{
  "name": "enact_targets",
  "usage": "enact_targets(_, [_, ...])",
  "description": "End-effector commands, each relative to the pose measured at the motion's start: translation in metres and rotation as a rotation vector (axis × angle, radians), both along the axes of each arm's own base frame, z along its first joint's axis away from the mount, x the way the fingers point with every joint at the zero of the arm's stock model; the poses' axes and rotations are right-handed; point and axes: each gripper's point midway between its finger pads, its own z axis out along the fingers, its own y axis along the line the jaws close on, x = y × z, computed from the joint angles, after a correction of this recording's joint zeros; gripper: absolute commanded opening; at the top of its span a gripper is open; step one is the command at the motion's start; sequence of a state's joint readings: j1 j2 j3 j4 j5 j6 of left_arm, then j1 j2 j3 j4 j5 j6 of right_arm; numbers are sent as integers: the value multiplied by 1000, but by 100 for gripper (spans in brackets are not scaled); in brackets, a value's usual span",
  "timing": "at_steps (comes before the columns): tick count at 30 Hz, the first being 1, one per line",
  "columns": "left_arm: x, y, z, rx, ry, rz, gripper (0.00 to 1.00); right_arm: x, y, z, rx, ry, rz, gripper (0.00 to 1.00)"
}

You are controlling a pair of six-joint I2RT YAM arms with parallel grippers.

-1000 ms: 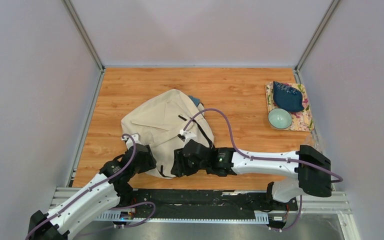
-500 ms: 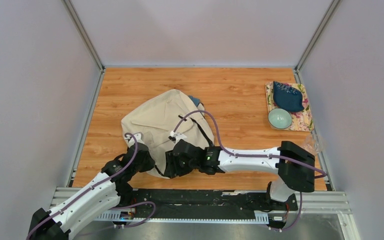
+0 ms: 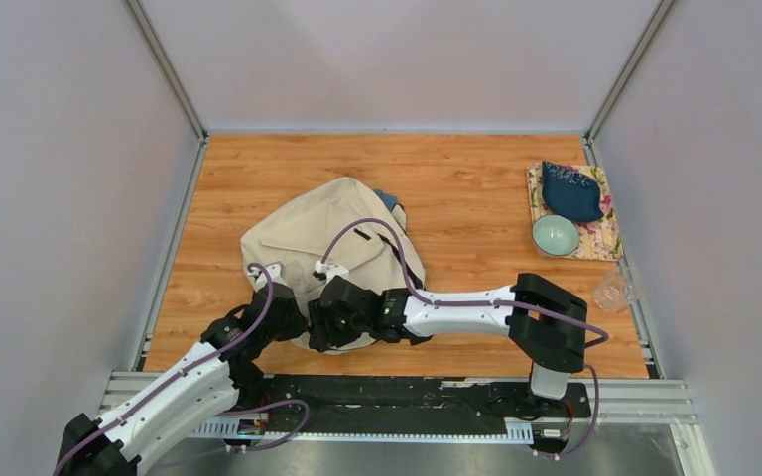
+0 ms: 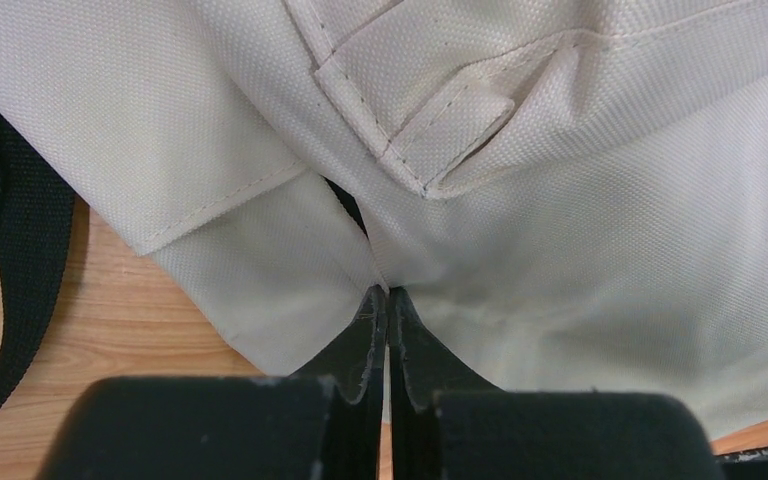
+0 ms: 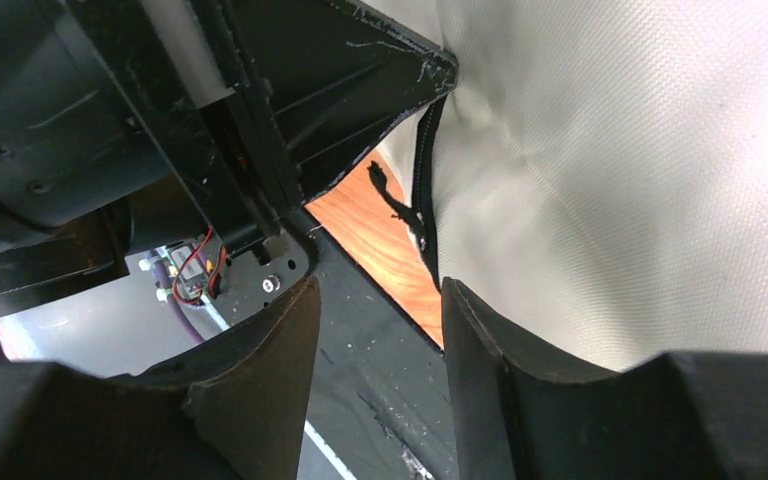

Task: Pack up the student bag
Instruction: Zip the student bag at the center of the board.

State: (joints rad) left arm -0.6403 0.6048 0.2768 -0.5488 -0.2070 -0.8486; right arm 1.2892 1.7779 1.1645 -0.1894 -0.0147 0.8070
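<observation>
The student bag (image 3: 327,236) is a large cream canvas backpack lying near the middle of the wooden table, with a black strap (image 3: 397,260) across it. My left gripper (image 3: 293,317) is at the bag's near left edge. In the left wrist view it (image 4: 387,292) is shut on a fold of the cream canvas (image 4: 560,230). My right gripper (image 3: 322,322) sits just to the right of it at the same edge. It (image 5: 380,292) is open with nothing between its fingers. The bag's canvas (image 5: 610,180) lies to the right of it, with a black zipper edge (image 5: 422,190) showing.
A floral mat (image 3: 605,238) at the back right carries a dark blue pouch (image 3: 570,191) and a pale green bowl (image 3: 555,235). A clear plastic item (image 3: 615,290) lies by the right wall. A black strap (image 4: 0,250) trails on the wood left of the bag.
My left gripper has closed on the bag's canvas. The right arm has slid left along the bag's near edge, close up to the left gripper.
</observation>
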Motion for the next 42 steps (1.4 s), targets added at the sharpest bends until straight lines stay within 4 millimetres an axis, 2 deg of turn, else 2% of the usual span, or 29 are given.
enact_targets(1, [-4,-7,-3,-31,17,-30,0,17,18,14,51,-98,-28,51])
enact_targets(10, [-4,-16,5,-88,11,-33,0,30,29,8,78,-184,-24,45])
enact_targets(14, [-4,-17,5,-101,10,-31,0,30,32,4,83,-187,-14,41])
enact_targets(18, [-3,-17,6,-103,8,-30,0,27,31,-4,70,-168,-9,21])
enact_targets(21, [-3,-18,7,-106,6,-32,0,27,27,-10,55,-163,-17,13])
enact_targets(24, [-2,-18,8,-106,4,-29,0,27,21,-15,42,-160,-23,0])
enact_targets(29, [-2,-12,7,-79,1,-19,0,20,5,-13,30,-154,-40,0])
enact_targets(30, [-1,-10,8,-71,-5,-13,0,20,2,-6,40,-163,-48,0])
enact_targets(31, [0,-10,10,-68,-10,-12,0,16,-5,-12,25,-154,-51,0])
enact_targets(35, [2,-8,14,-57,-24,-7,0,8,-19,-10,24,-160,-77,0])
enact_targets(42, [2,1,16,-17,-28,4,0,12,-45,-6,10,-185,-153,0])
